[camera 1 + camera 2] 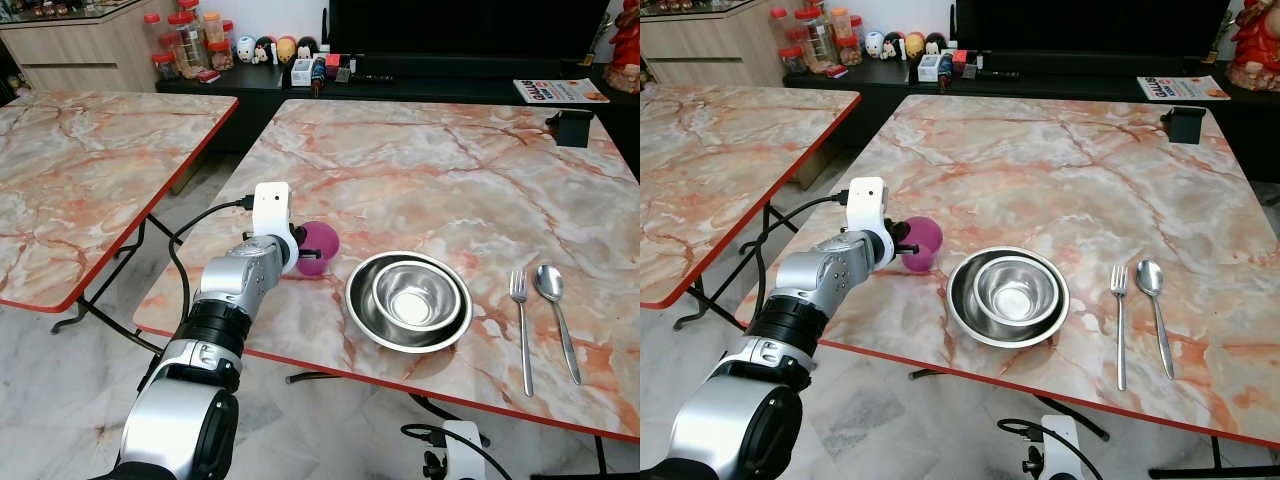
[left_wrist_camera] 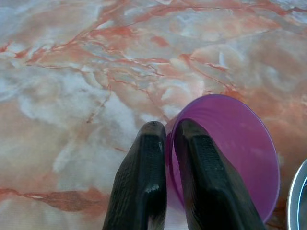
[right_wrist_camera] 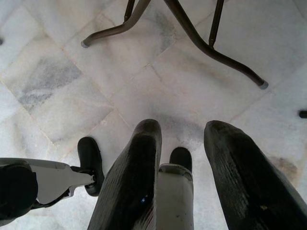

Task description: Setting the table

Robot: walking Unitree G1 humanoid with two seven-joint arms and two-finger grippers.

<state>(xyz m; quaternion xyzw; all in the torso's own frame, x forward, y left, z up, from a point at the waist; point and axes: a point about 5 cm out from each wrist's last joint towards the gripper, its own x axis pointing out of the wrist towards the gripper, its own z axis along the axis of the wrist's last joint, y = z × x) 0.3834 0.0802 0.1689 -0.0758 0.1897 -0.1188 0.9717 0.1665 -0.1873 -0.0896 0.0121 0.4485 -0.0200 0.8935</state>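
Black fingers [image 2: 144, 187] of the left gripper [image 2: 170, 143] pinch the rim of a purple cup [image 1: 320, 247], one finger inside, one outside, on the marble table [image 1: 430, 170]. Just beside it sit two nested steel bowls [image 1: 410, 299], then a fork [image 1: 521, 325] and spoon [image 1: 555, 310]. Down by the tiled floor [image 3: 144, 81], the right gripper [image 3: 184, 143] hangs with fingers parted.

silver left arm [image 1: 215, 330], black cable [image 1: 190, 228], white wrist camera [image 1: 271, 208], black fingers [image 2: 141, 182]
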